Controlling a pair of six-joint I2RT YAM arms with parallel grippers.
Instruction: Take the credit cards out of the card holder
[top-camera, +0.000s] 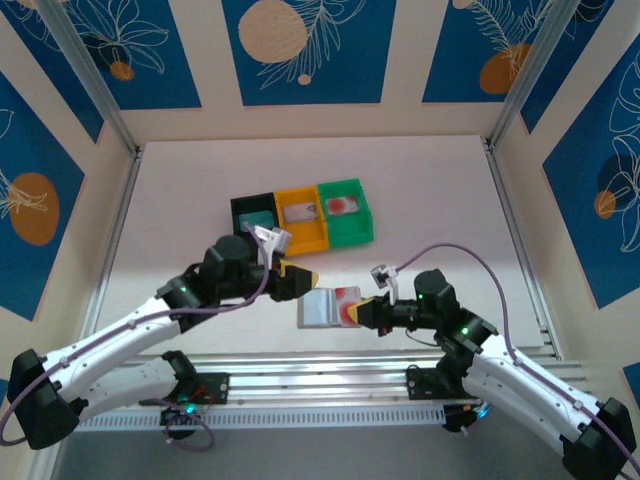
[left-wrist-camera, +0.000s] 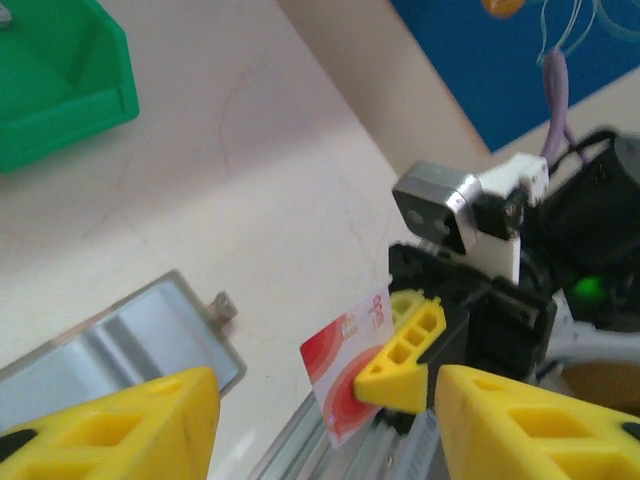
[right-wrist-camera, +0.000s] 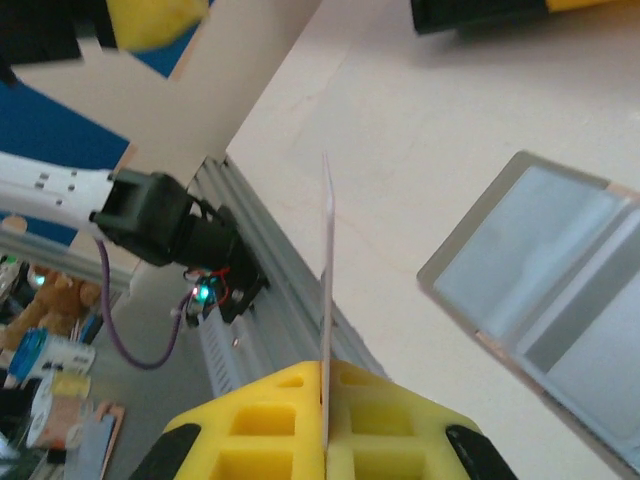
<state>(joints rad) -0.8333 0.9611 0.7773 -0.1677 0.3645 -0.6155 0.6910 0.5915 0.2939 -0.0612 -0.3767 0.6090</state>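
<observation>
The card holder (top-camera: 318, 309) lies open on the table, its pale bluish pockets facing up (right-wrist-camera: 565, 265) (left-wrist-camera: 100, 345). My right gripper (top-camera: 363, 312) (right-wrist-camera: 325, 400) is shut on a credit card (top-camera: 348, 303) with a big red dot, over the holder's right half. That card (left-wrist-camera: 340, 370) is lifted off the table and appears edge-on (right-wrist-camera: 326, 260) in the right wrist view. My left gripper (top-camera: 297, 279) (left-wrist-camera: 325, 430) hovers open over the holder's upper left edge, with nothing between its fingers.
Black (top-camera: 250, 214), orange (top-camera: 300, 216) and green (top-camera: 346, 210) bins stand in a row behind the holder, with a card-like piece in each. The aluminium rail (top-camera: 320, 375) runs along the near table edge, just below both grippers.
</observation>
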